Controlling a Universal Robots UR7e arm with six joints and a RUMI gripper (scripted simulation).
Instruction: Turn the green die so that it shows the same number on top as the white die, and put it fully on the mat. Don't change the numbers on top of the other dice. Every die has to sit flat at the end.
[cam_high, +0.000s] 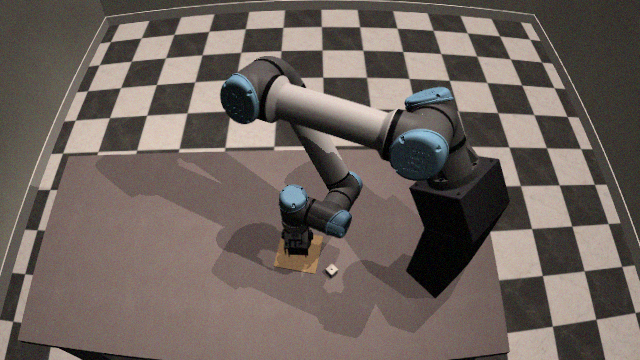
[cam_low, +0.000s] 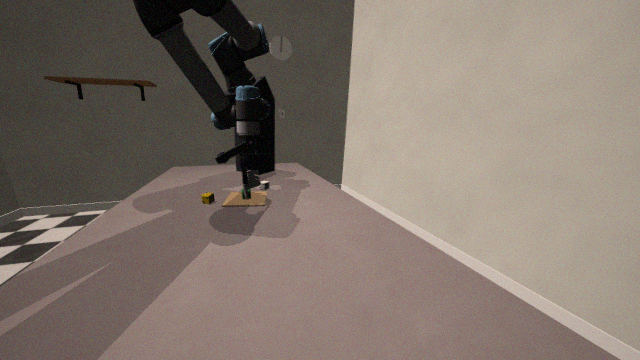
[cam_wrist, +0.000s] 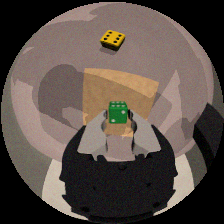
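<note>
The green die (cam_wrist: 118, 112) (cam_low: 243, 196) sits on the tan mat (cam_wrist: 97, 85) (cam_high: 311, 263) (cam_low: 258, 201), near the mat's edge on the gripper side. My gripper (cam_wrist: 117, 110) (cam_high: 298, 248) (cam_low: 245, 190) points straight down over it. Its fingers stand on either side of the die, slightly parted and not squeezing it. In the top view the gripper hides the green die. The white die (cam_high: 331, 270) (cam_low: 264, 185) lies flat on the table just off the mat. Its pips are too small to read.
A yellow die (cam_wrist: 112, 39) (cam_low: 208, 198) with six pips on top lies on the table beyond the mat's far side. The arm's dark base block (cam_high: 457, 210) stands on the table right of the mat. A pale wall (cam_low: 475, 150) borders the table.
</note>
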